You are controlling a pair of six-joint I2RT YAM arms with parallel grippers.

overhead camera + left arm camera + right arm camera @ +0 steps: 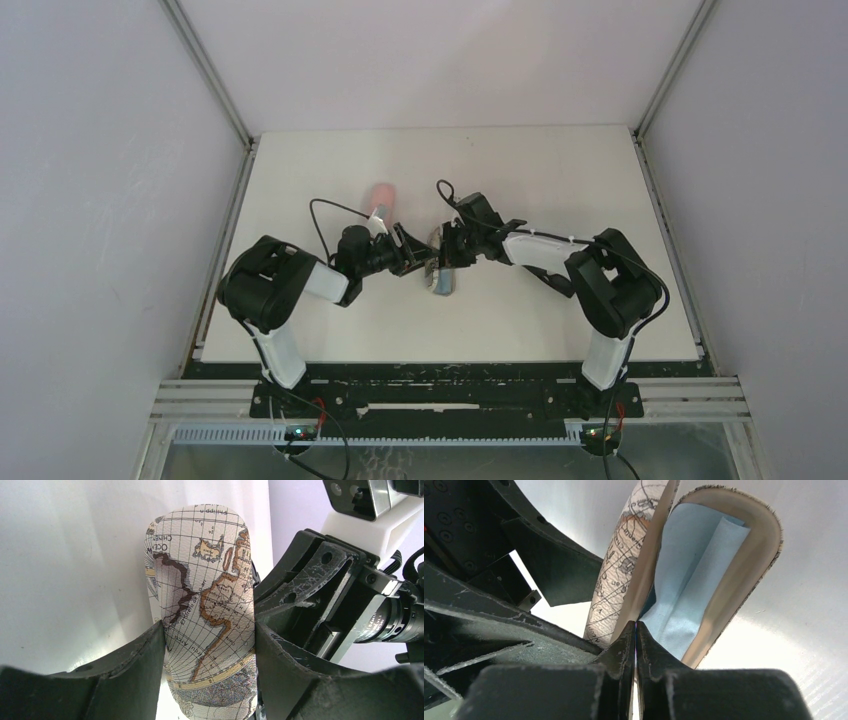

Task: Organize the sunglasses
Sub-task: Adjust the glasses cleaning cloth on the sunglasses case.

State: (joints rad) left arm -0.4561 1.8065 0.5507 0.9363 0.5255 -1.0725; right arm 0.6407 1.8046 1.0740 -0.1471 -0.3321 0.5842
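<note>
The left gripper (209,627) is clamped on a map-printed case (200,570), its 2 fingers pressed against the case's long sides, with the far end of the case sticking out past the fingertips. The right gripper (636,625) is pressed fully closed, its tips meeting right at the gap where the 2 halves of the case part. Whether anything thin is pinched between them cannot be told. The case stands partly open on that side, and a light-blue cloth (694,565) lines the inside of the wider half. I cannot tell from these views where the sunglasses are. Both arms meet over the middle of the white table (560,180), and a pink case (381,195) lies just beyond the left arm's wrist.
</note>
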